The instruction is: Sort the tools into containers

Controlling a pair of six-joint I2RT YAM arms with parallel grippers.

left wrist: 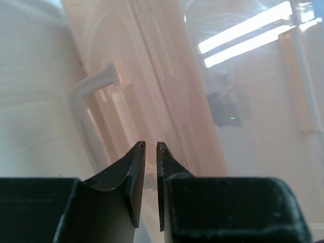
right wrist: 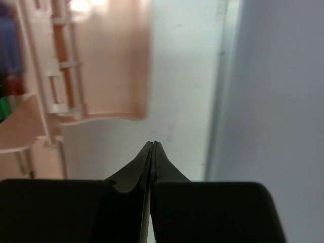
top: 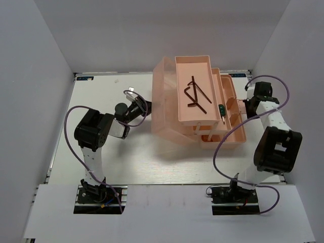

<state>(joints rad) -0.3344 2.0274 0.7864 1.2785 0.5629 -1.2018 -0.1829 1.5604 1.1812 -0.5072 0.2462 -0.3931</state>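
White walls enclosed a white table [top: 101, 167], and the salmon-pink cantilever toolbox [top: 164, 101] was seen standing open toward its far middle, with the lid raised on the left side and the trays stepped out to the right. In the top tray [top: 185, 114] the dark hex keys [top: 195, 93] were found lying together, crossed over one another. One green-handled screwdriver [top: 221, 109] was seen in a lower tray compartment just right of the top tray. The left gripper [left wrist: 150, 146] was held close against the outer face of the lid, near the pale lid handle [left wrist: 83, 109]; its fingers were parted by only a narrow slit, and nothing could be made out between them. The right gripper [right wrist: 153, 147] was positioned beside the right end of the toolbox, above bare table near the edge; its fingers were pressed fully together with nothing held.
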